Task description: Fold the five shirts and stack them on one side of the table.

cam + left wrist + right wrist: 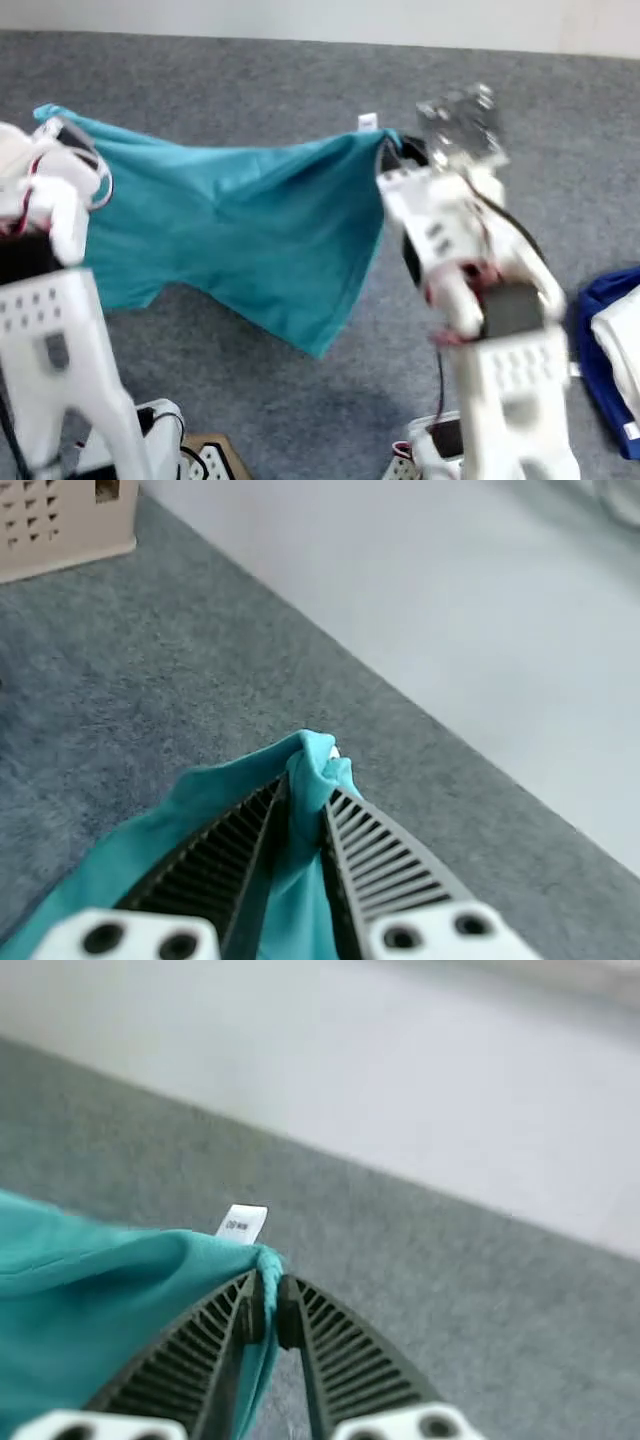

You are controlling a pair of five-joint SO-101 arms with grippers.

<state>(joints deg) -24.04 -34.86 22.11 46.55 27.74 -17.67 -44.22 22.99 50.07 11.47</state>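
Both arms have the teal shirt (250, 225) strung up between them, over the grey worktop (250, 400) near its far edge. The left end effector (305, 780) is clamped on one top corner, and the right end effector (268, 1295) is pinched tight on the other, right by the white tag (242, 1224). So the shirt's long axis runs straight from one to the other, with the rest sagging toward the near edge. My guess is it gets laid flat next. The blue garment (600, 350) at the right edge is closer to the right arm.
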